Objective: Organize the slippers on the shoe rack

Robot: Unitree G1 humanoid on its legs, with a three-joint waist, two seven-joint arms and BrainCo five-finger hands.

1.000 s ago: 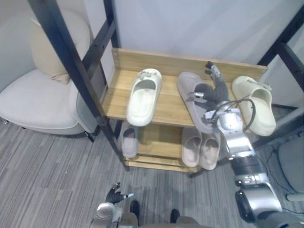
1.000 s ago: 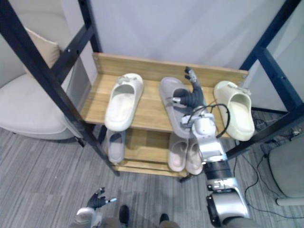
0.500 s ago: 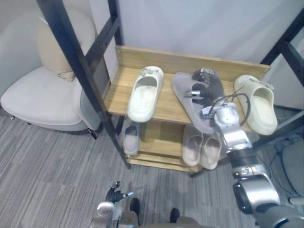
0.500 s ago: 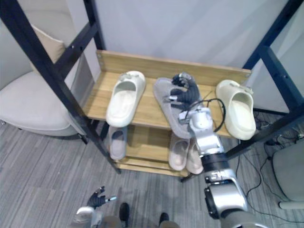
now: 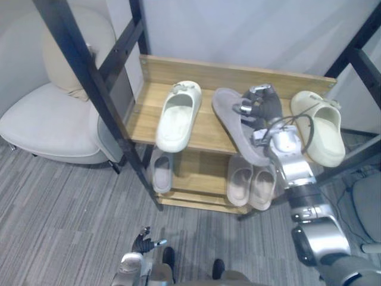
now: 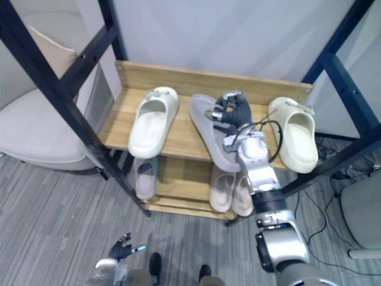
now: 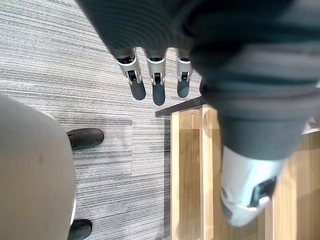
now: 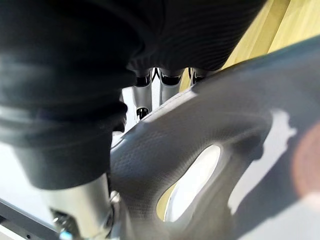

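We see the right hand (image 5: 258, 106) with its fingers curled round the strap of the grey slipper (image 5: 234, 128). The slipper lies slantwise on the top shelf of the shoe rack (image 5: 146, 113), between the left cream slipper (image 5: 177, 116) and the right cream slipper (image 5: 318, 128). The left hand (image 7: 157, 86) hangs low over the carpet (image 7: 75, 75), fingers straight.

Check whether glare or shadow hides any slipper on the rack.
Left eye view: top shelf evenly lit, no glare; lower slippers sit in its shade yet show plainly. Right wrist view: the grey slipper, gripped by the right hand, looks dark up close.
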